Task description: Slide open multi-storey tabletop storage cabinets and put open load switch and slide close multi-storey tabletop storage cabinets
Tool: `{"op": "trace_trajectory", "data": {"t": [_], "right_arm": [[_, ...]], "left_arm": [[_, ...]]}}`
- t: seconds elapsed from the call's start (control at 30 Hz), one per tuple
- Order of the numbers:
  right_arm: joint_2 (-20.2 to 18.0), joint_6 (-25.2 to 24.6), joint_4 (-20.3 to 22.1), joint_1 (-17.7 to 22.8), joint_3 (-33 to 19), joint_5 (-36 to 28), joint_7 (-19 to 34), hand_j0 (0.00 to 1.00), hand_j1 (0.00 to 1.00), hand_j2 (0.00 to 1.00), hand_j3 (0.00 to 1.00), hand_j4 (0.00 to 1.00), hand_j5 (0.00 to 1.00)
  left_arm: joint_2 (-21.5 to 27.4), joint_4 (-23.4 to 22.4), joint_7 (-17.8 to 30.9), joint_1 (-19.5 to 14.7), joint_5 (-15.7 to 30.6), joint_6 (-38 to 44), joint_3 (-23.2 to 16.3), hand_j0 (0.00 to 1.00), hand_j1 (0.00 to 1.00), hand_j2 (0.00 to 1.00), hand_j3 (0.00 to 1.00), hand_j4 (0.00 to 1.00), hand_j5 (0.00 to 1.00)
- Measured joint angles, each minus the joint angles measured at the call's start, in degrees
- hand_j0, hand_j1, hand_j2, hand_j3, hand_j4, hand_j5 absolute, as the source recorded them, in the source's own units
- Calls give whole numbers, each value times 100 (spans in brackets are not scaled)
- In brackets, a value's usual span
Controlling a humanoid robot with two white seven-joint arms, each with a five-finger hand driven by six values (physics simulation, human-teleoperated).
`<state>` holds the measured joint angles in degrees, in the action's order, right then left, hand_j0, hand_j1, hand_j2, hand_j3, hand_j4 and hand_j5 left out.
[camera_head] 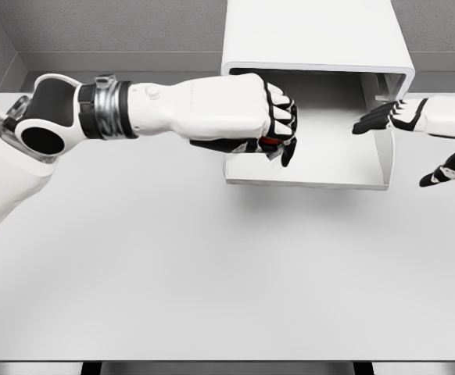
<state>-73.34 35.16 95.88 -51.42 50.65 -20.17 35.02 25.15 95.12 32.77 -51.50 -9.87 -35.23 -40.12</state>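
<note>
You had lots of bare room on the flat white table [212, 273] in front. The pulled-out white drawer [321, 168] was open on top, but your left hand [251, 117] blocked its left side, and your right hand [388, 117] blocked its right wall.

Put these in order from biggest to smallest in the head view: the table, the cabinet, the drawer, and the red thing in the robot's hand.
1. Table
2. Cabinet
3. Drawer, pulled open
4. Red thing, mostly hidden by the left hand's fingers, so its true size is unsure.
</note>
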Motion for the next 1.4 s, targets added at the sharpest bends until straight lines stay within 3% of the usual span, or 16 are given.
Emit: {"op": "trace_trajectory", "data": {"t": [0.27,0.47,0.53,0.6,0.67,0.83,1.13,1.4], "right_arm": [[-219,0,-238,9,-33,33,0,100,100,100,100,100,100],[-289,1,-336,26,-32,51,0,100,100,100,100,100,100],[-296,0,-341,26,-28,76,0,100,100,100,100,100,100],[-303,0,-345,26,-25,142,0,100,100,100,100,100,100],[-308,0,-348,26,-28,200,0,100,100,100,100,100,100],[-307,0,-389,27,-108,573,0,100,100,100,100,100,100],[-301,0,-396,44,-92,675,0,100,100,100,100,100,100],[-288,1,-359,87,-74,680,0,100,100,100,100,100,100]], "left_arm": [[-850,-1071,139,-70,-647,-3,-10,41,41,41,41,41,41],[-984,-1524,152,-53,-811,0,-11,41,41,41,41,41,41],[-994,-1588,149,-62,-820,2,-9,46,46,46,46,46,46],[-999,-1615,143,-53,-820,4,-5,76,76,76,76,76,76],[-1002,-1621,135,-53,-819,5,-3,87,87,87,87,87,87],[-1005,-1607,122,-62,-818,6,-2,88,88,88,88,88,88],[-970,-1514,124,-44,-772,6,-1,90,90,90,90,90,90],[-521,-1114,122,-70,-363,6,-1,91,91,91,91,91,91]]}}
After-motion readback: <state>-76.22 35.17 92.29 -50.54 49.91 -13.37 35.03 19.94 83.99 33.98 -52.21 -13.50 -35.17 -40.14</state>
